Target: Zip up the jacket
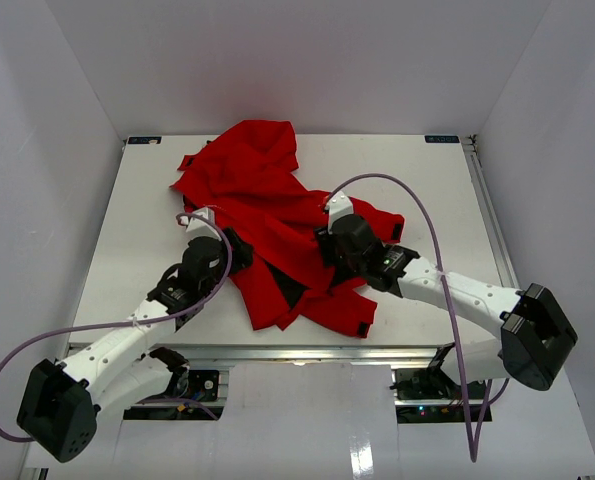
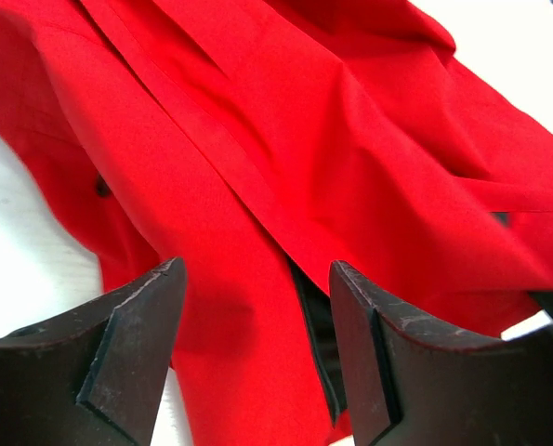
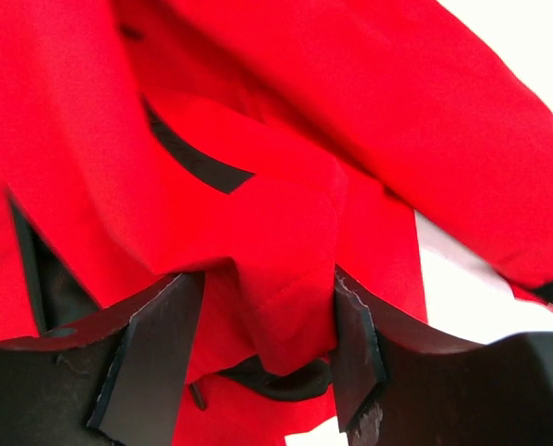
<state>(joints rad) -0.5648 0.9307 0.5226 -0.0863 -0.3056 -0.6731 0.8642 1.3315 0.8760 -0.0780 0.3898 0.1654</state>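
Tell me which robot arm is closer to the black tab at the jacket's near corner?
Right. The right end effector sits behind the black tab; the left end effector is farther, off to its left across the jacket.

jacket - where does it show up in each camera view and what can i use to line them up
Top external: the jacket lies centre frame, between the left claw and right claw.
Left wrist: fills the frame beyond the left claw's fingers.
Right wrist: fills the frame, a fold between the right claw's fingers.
Shared landmark: its black lining at the open front edge.
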